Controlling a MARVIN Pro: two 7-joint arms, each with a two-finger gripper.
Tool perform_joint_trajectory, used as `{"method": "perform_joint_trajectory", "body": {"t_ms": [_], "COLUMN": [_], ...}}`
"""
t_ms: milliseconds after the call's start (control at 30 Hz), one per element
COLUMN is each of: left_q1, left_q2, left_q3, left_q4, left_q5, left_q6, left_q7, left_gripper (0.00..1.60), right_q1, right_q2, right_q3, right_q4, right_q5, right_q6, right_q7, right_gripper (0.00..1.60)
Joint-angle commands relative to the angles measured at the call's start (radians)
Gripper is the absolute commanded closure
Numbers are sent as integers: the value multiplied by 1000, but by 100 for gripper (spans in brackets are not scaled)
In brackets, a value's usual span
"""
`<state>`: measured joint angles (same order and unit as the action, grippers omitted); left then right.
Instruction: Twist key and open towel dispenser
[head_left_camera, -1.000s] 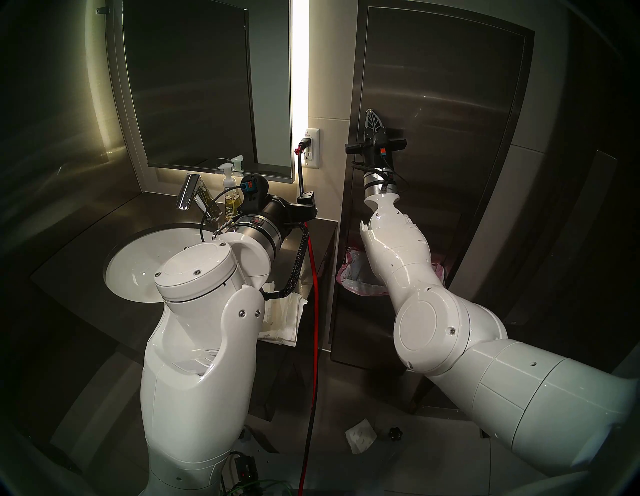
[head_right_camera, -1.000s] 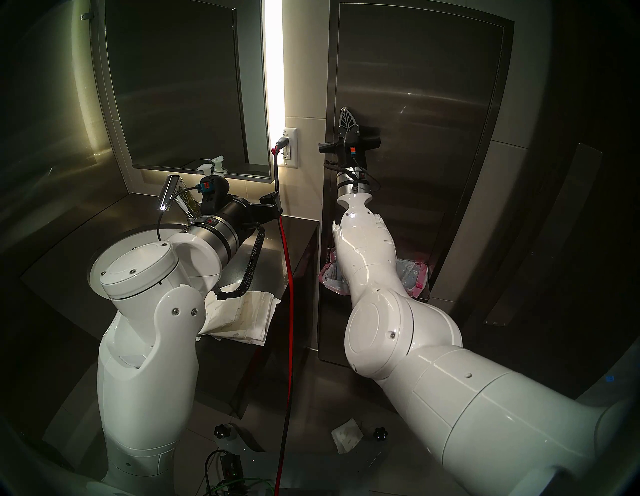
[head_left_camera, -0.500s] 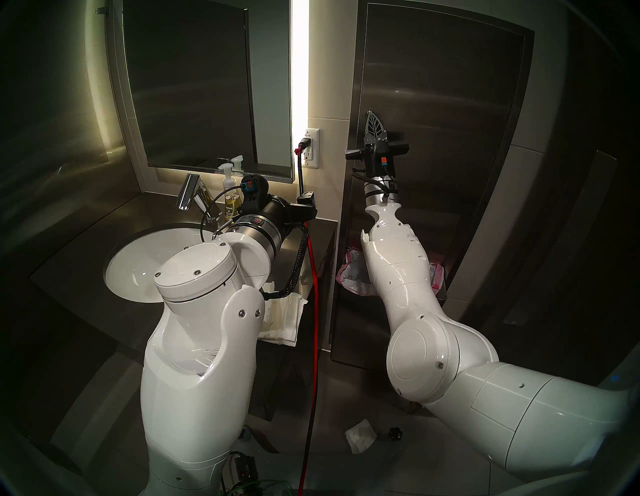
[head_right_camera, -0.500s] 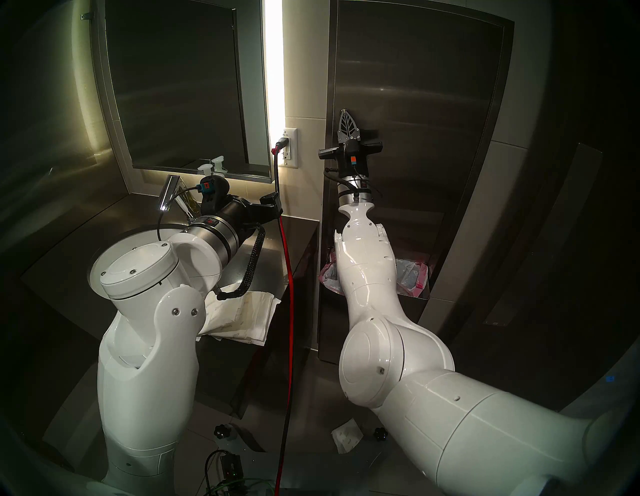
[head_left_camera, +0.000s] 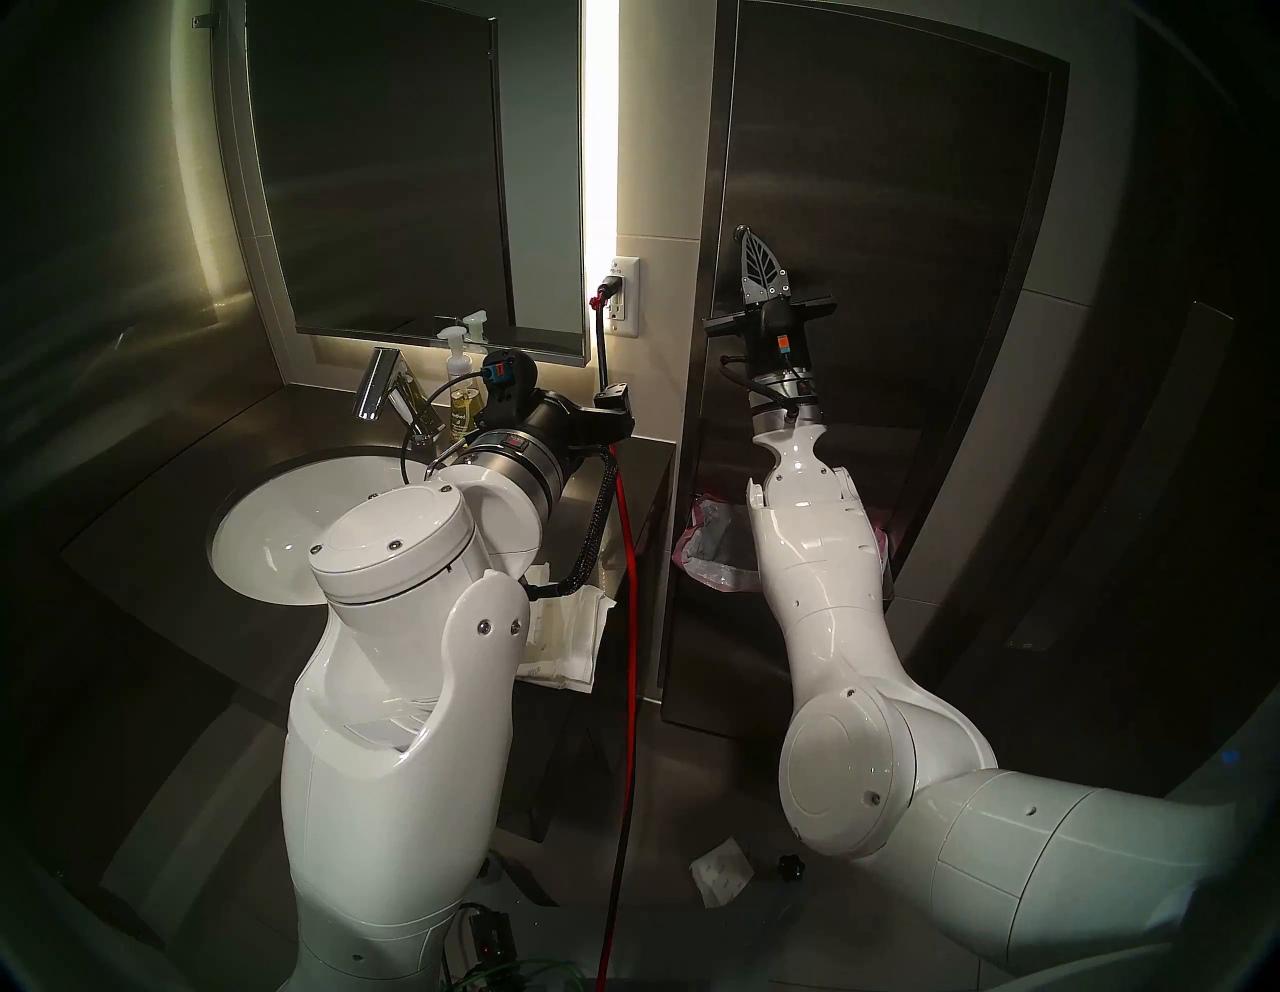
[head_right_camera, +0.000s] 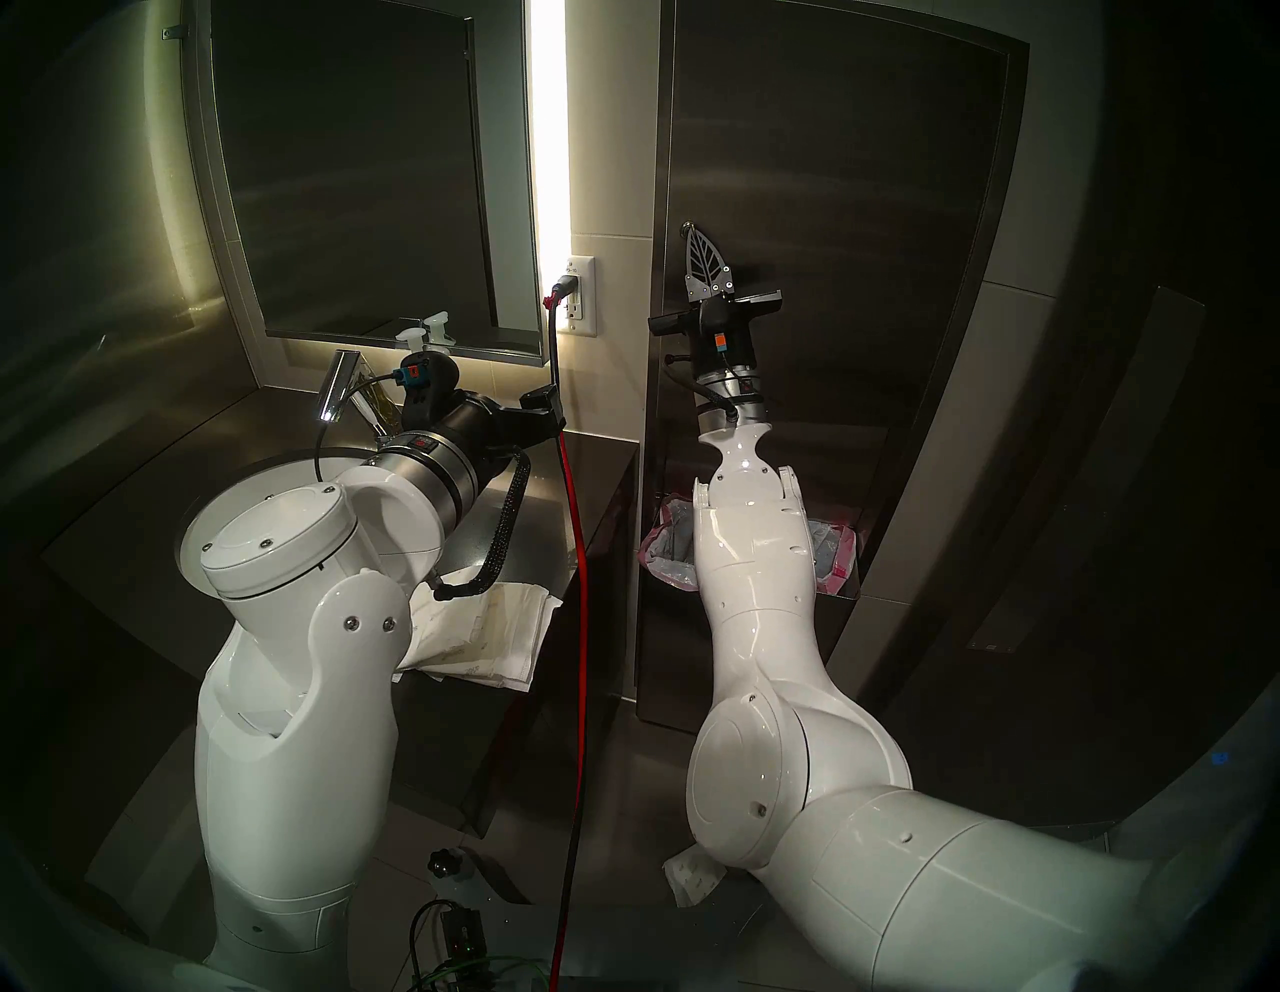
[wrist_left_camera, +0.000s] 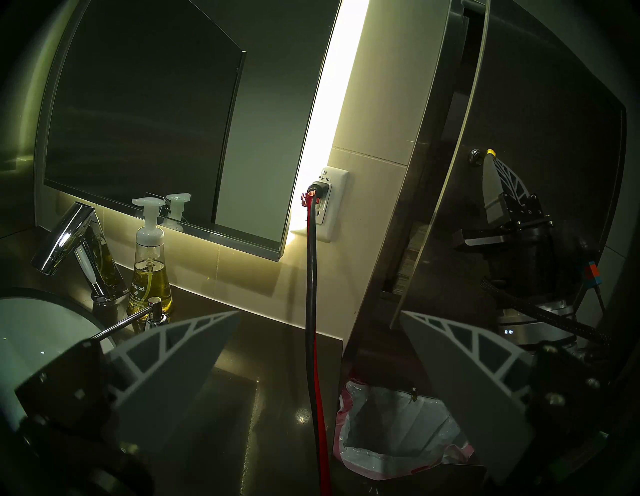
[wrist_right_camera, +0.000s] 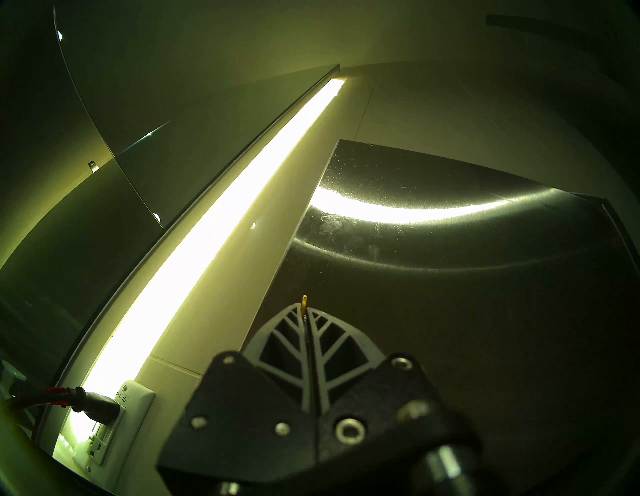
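Note:
The towel dispenser (head_left_camera: 886, 208) is a tall steel wall cabinet. In the left wrist view its door (wrist_left_camera: 540, 104) stands ajar at the left edge, with stacked paper towels (wrist_left_camera: 412, 249) showing in the gap. The key (head_left_camera: 741, 228), a small round silvery knob, sits near the door's left edge and also shows in the left wrist view (wrist_left_camera: 473, 156). My right gripper (head_left_camera: 747, 237) is shut at the key, and a thin yellow tab (wrist_right_camera: 304, 300) sticks out between its fingertips. My left gripper (wrist_left_camera: 320, 311) is open and empty over the counter.
The bin with the pink-edged bag (head_left_camera: 706, 561) sits under my right forearm. To the left are a white sink (head_left_camera: 277, 526), a faucet (head_left_camera: 377, 391), a soap bottle (wrist_left_camera: 149, 277), a mirror (head_left_camera: 388, 173) and an outlet with a red-black cord (head_left_camera: 620, 298). Paper towels (head_left_camera: 568, 637) lie on the counter.
My right wrist and forearm have moved right and down and the elbow has swung inward, while the shut fingertips stay at the key. The left arm has not moved.

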<state>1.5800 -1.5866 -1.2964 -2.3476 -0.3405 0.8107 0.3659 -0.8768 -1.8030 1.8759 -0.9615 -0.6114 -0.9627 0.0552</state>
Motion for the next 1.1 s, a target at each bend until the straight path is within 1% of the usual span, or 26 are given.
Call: {"method": "perform_joint_trajectory", "body": {"t_ms": [0, 100, 133, 167, 200, 233, 267, 300, 367, 400, 467, 500, 567, 600, 667, 767, 800, 833, 867, 900, 933, 1067], "left_q1": [-7, -7, -7, -7, -7, -6, -6, -6, -6, -6, -6, -6, -6, -5, -5, -5, -5, -5, -5, -5, -5, -5], "left_q2": [2, 2, 2, 2, 2, 2, 2, 2, 2, 2, 2, 2, 3, 2, 3, 2, 3, 2, 2, 3, 2, 3], "left_q3": [-2, -2, -2, -2, -2, -2, -2, -2, -2, -2, -2, -2, -2, -1, -1, -1, -1, -1, -1, -1, -1, -1], "left_q4": [-7, -7, -7, -7, -6, -6, -6, -6, -5, -5, -5, -5, -5, -5, -5, -4, -4, -4, -4, -4, -4, -4], "left_q5": [0, 1, 0, 0, 0, 0, 0, 0, 0, 0, 0, 0, 0, 0, 0, 0, 0, 0, 0, 0, 0, 0], "left_q6": [-2, -2, -2, -2, -2, -2, -2, -2, -2, -2, -2, -2, -2, -2, -2, -2, -2, -2, -2, -2, -2, -2], "left_q7": [0, 0, 0, 0, 0, 0, 0, 0, 0, 0, 0, 0, 0, 0, 0, 0, 0, 0, 0, 0, 0, 0], "left_gripper": [0, 0, 0, 0, 0, 0, 0, 0, 0, 0, 0, 0, 0, 0, 0, 0, 0, 0, 0, 0, 0, 0], "right_q1": [-23, -16, -16, -11, -17, -16, -29, -30, -43, -44, -60, -59, -68, -74, -101, -150, -166, -173, -184, -198, -206, -267], "right_q2": [27, 19, 14, 14, 13, 14, 13, 16, 18, 21, 30, 35, 43, 51, 57, 59, 57, 58, 57, 58, 59, 62], "right_q3": [33, 26, 22, 20, 17, 17, 19, 20, 22, 25, 42, 50, 69, 80, 95, 114, 121, 126, 130, 135, 139, 155], "right_q4": [-124, -126, -151, -147, -167, -159, -179, -172, -204, -195, -233, -236, -282, -278, -330, -355, -383, -388, -407, -433, -433, -505], "right_q5": [57, 63, 65, 66, 67, 67, 69, 69, 71, 72, 83, 90, 109, 116, 127, 144, 152, 158, 166, 172, 177, 201], "right_q6": [3, 3, 3, 3, 3, 3, 3, 3, 3, 3, 3, 3, 3, 3, 3, 3, 3, 3, 3, 3, 3, 3], "right_q7": [-38, -36, -33, -31, -27, -25, -22, -20, -13, -12, -16, -20, -29, -33, -35, -33, -34, -36, -37, -37, -38, -35], "right_gripper": [160, 160, 160, 160, 160, 160, 160, 160, 160, 160, 160, 160, 160, 160, 160, 160, 160, 160, 48, 0, 0, 0]}}
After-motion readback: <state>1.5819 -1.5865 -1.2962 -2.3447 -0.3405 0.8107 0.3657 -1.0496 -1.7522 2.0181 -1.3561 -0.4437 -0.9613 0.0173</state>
